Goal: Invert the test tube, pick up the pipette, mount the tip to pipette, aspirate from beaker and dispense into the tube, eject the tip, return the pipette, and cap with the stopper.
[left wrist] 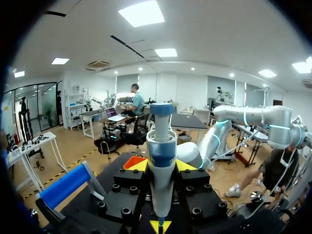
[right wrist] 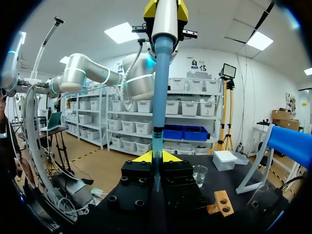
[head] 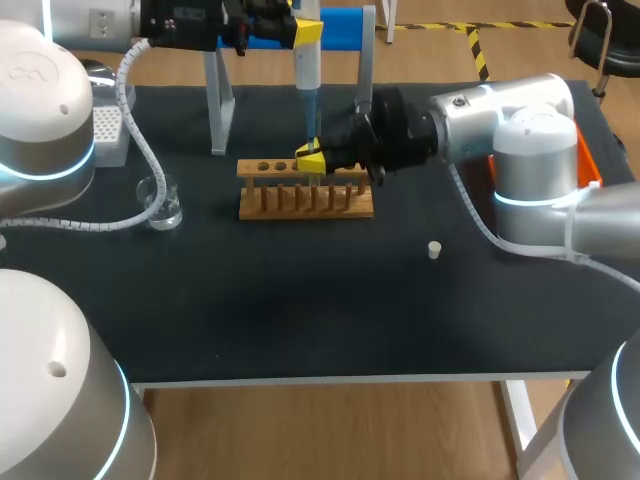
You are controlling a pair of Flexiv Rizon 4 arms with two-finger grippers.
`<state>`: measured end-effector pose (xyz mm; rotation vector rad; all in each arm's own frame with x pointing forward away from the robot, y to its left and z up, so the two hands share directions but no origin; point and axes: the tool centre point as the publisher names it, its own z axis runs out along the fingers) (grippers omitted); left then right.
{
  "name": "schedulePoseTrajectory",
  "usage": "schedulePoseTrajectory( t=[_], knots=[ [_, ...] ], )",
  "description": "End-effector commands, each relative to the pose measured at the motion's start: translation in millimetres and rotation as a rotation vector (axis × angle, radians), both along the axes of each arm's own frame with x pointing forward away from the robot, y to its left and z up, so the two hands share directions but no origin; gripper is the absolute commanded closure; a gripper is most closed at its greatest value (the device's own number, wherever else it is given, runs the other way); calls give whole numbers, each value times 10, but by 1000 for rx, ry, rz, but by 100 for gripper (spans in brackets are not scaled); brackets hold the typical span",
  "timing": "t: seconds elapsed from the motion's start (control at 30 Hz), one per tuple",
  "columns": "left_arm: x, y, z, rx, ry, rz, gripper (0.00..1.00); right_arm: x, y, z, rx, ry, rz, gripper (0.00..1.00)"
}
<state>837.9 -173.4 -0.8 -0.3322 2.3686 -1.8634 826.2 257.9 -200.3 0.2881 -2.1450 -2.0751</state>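
My left gripper [head: 306, 30] is shut on the white and blue pipette [head: 308, 70], which hangs upright above the wooden rack [head: 305, 192]. In the left wrist view the pipette [left wrist: 162, 156] stands between the yellow-tipped fingers [left wrist: 140, 165]. My right gripper [head: 311, 159] sits just over the rack, shut on the clear test tube [right wrist: 156, 144]. The pipette [right wrist: 164, 58] comes straight down, and its tip enters the tube's mouth. A glass beaker [head: 160, 203] stands left of the rack. The small white stopper [head: 434, 249] lies on the table to the right.
A white tip box [head: 106, 130] sits at the back left. The stand with the blue bar [head: 340, 24] rises behind the rack. An orange object [head: 590, 165] lies at the table's right edge, behind my right arm.
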Motion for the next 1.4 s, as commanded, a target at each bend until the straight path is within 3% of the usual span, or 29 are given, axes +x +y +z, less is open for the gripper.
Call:
schedulePoseTrajectory(
  t=[0.03, 0.33, 0.53, 0.6, 0.63, 0.67, 0.9, 1.4],
  knots=[
    [0, 3, -35, 3, 2, -2, 100, -8, -7, 131, 4, 10, -2, 100],
    [0, 3, -35, 3, 2, -2, 100, -10, -23, 273, 5, -4, -6, 100],
    [0, 3, -35, 3, 2, -2, 100, -23, -39, 246, 1, -9, -7, 100],
    [0, 3, -35, 3, 2, -2, 100, -32, -47, 206, -5, -7, -9, 64],
    [0, 3, -35, 3, 2, -2, 100, -38, -52, 186, -6, -5, -10, 20],
    [0, 3, -35, 3, 2, -2, 100, -46, -58, 166, -7, -4, -12, 0],
    [0, 3, -35, 3, 2, -2, 100, -146, -190, 3, -20, 6, -13, 0],
    [0, 3, -35, 3, 2, -2, 100, -307, -914, -476, -91, 45, -93, 0]
  ],
)
